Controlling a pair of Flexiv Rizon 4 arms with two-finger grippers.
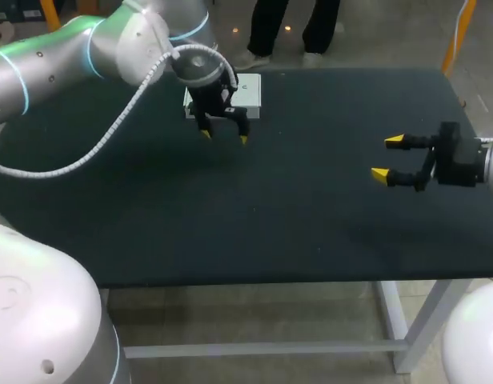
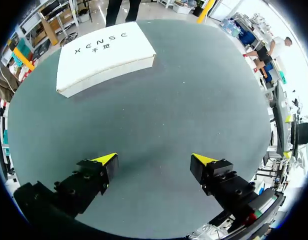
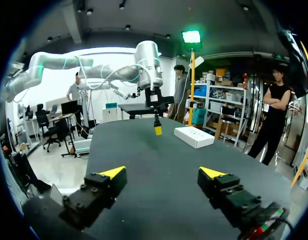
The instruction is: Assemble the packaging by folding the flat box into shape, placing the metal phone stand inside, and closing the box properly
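Looks all but done, with the white box (image 1: 248, 90) lying formed and closed at the far side of the worktop (image 1: 254, 208), no phone stand in sight, perhaps already inside, left gripper (image 1: 224, 137) just beside the box, right gripper (image 1: 387, 157) well apart, both wide open and empty.
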